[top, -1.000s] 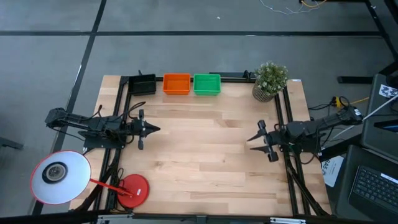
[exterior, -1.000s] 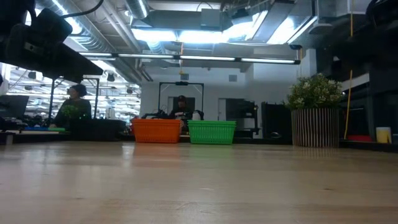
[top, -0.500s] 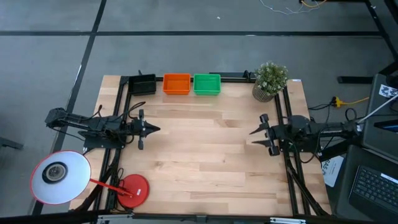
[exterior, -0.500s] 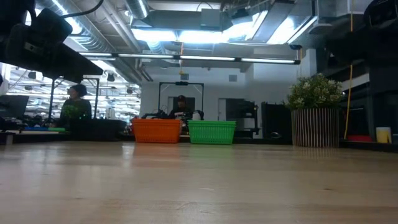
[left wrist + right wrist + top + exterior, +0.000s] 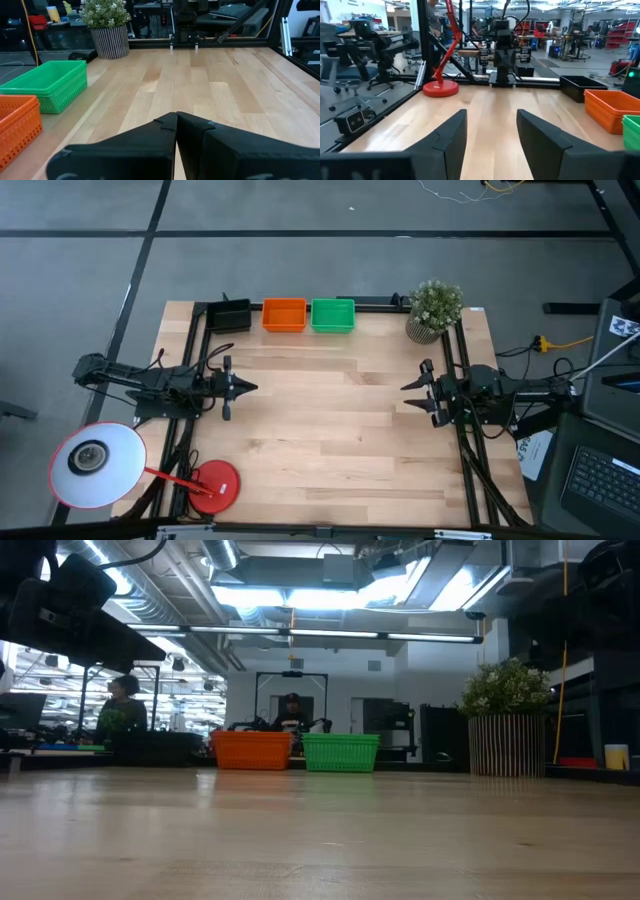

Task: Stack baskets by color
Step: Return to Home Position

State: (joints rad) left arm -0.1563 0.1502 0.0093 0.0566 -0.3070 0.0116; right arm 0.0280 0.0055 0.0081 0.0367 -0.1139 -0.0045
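Three baskets stand in a row on their bottoms along the table's far edge: a black basket [image 5: 229,314], an orange basket [image 5: 284,314] and a green basket [image 5: 333,314]. In the low view the orange basket [image 5: 251,750] and green basket [image 5: 340,752] stand side by side. My left gripper [image 5: 252,388] is shut and holds nothing, at the table's left edge, pointing level toward the right. My right gripper [image 5: 408,395] is open with nothing between its fingers, at the right edge, pointing level toward the left. Both are far from the baskets.
A potted plant [image 5: 435,310] stands at the far right corner. A red lamp base [image 5: 213,485] with a white round lamp head [image 5: 92,465] sits at the near left corner. Black frame rails run along the table's left, right and far edges.
My right gripper has swung a little toward the far edge, staying open. The left arm and the baskets have kept still.
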